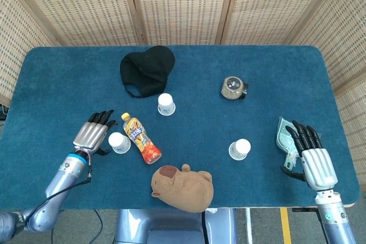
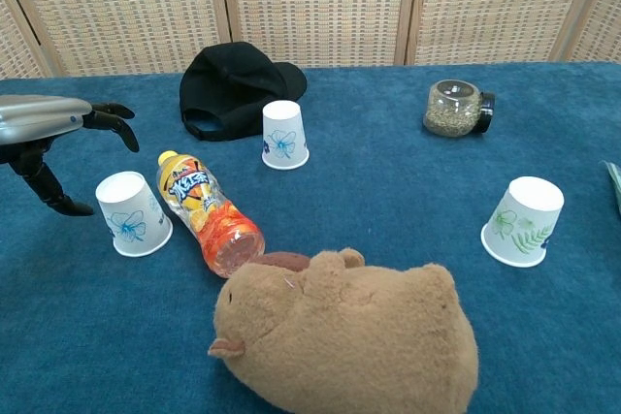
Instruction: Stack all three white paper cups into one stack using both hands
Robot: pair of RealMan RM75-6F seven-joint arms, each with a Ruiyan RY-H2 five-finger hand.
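Head view: three white paper cups stand upside down on the blue worktop. The left cup (image 1: 119,142) sits just beside the left hand (image 1: 93,134), at its 3 o'clock; the hand's fingers (image 1: 104,117) are spread and hold nothing. A juice bottle (image 1: 140,138) lies on its side at the cup's 3 o'clock, close by. The middle cup (image 1: 166,104) stands at 6 o'clock of a black cap (image 1: 146,70). The right cup (image 1: 240,149) is well apart from the right hand (image 1: 310,155), which is at its 3 o'clock, fingers apart and empty, over a pale green object at the worktop's edge. A glass jar (image 1: 233,87) lies at 12 o'clock of that cup. A plush capybara (image 1: 183,187) lies near the front edge.

Chest view: the left hand (image 2: 49,133) hovers at 10 o'clock of the left cup (image 2: 132,213), dark fingers (image 2: 112,120) curved and parted, not touching it. The bottle (image 2: 210,211), middle cup (image 2: 284,135), cap (image 2: 233,86), jar (image 2: 454,108), right cup (image 2: 524,221) and capybara (image 2: 354,334) are all visible.
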